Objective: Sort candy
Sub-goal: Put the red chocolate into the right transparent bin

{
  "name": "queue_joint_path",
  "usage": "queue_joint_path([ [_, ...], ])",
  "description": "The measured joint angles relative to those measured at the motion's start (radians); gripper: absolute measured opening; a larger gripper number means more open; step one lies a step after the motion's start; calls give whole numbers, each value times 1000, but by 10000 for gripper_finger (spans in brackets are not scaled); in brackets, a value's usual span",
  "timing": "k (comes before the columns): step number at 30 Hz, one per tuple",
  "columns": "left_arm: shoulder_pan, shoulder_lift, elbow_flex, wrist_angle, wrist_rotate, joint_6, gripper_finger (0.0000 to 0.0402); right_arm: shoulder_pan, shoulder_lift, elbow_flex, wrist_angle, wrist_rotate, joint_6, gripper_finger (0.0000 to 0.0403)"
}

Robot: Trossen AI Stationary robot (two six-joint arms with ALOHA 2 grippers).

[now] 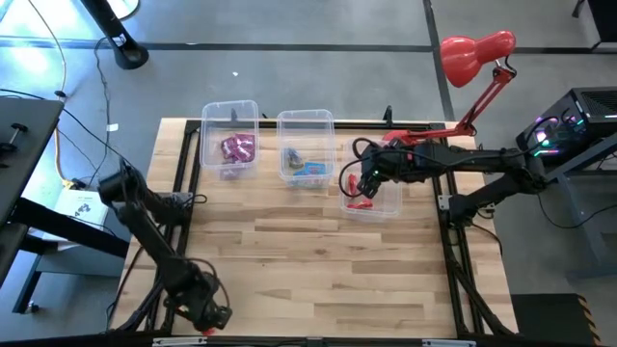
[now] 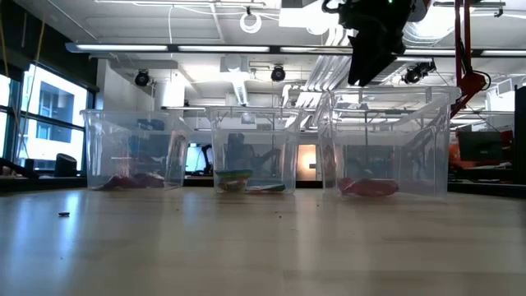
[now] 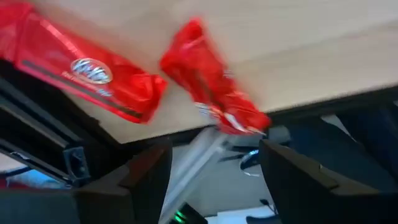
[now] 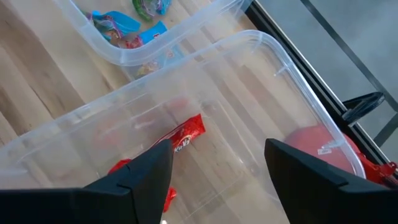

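Two red candy packets (image 3: 81,68) (image 3: 214,87) lie flat on the wooden table (image 1: 318,260) at its near edge. My left gripper (image 3: 214,186) (image 1: 207,318) is open just off them at the near left corner, touching neither. My right gripper (image 4: 217,180) (image 1: 355,185) is open and empty above the right clear bin (image 1: 386,204), also seen in the low view (image 2: 374,49). Red candy (image 4: 186,134) (image 2: 368,187) lies on that bin's floor. The middle bin (image 1: 307,120) holds blue and green candy (image 4: 127,25). The left bin (image 1: 229,111) holds purple candy (image 1: 237,147).
The three clear bins stand in a row at the table's far side. A red desk lamp (image 1: 474,53) reaches over the far right corner. The table's dark frame runs along its edges (image 1: 193,173). Bare wood lies between the bins and the near edge.
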Motion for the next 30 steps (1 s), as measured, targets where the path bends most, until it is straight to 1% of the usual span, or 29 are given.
queue_joint_path([
  [2,-18,26,0,9,5,-30,231,-6,0,0,0,0,0,250],
  [6,-22,75,0,29,5,-33,231,-12,0,0,0,0,-16,250],
  [12,-15,149,1,55,-32,-24,231,-12,0,0,0,-4,-16,250],
  [15,11,150,1,70,-64,13,223,-12,0,0,0,-7,-16,250],
  [17,43,138,1,64,-110,55,204,-12,0,0,0,-7,-17,250],
  [19,78,117,1,25,-187,111,172,-12,0,0,0,-7,-18,250],
  [21,110,99,1,-30,-234,170,128,-12,0,-1,0,-9,-18,250],
  [24,164,54,-1,-114,-308,280,49,-12,0,-1,-1,-19,-18,250],
  [25,187,33,-1,-140,-340,317,31,-12,0,-1,-1,-25,-18,250],
  [27,240,-19,-1,-214,-404,394,27,-12,0,-1,-1,-37,-19,250],
  [30,344,-120,-1,-307,-494,525,33,-12,0,-1,-1,-38,-37,250],
])
